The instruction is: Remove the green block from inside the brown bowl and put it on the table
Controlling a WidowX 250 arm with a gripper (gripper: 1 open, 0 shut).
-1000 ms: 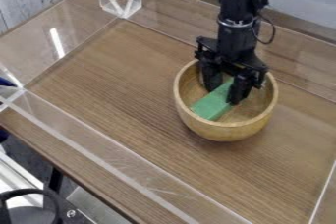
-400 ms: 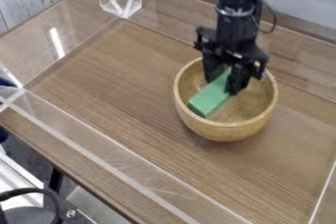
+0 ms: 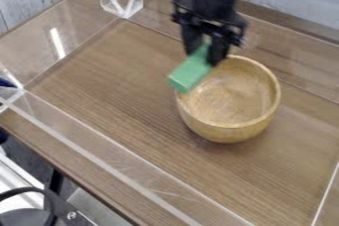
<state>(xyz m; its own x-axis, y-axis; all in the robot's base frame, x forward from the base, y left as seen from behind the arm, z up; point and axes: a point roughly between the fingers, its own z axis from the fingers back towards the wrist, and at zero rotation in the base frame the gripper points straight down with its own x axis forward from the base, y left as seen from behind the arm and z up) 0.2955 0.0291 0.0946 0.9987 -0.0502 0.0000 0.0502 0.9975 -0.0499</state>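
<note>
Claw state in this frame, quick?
Claw: closed on the green block, holding it up over the bowl's left rim as pictured.

And there's the green block (image 3: 189, 74), a matte bar tilted in the gripper (image 3: 203, 54), up above the left rim of the brown bowl (image 3: 228, 121), which sits upright on the wood-grain table (image 3: 99, 93), pale inside!

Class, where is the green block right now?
The green block is held in the gripper, raised over the left rim of the bowl in the camera view.
</note>
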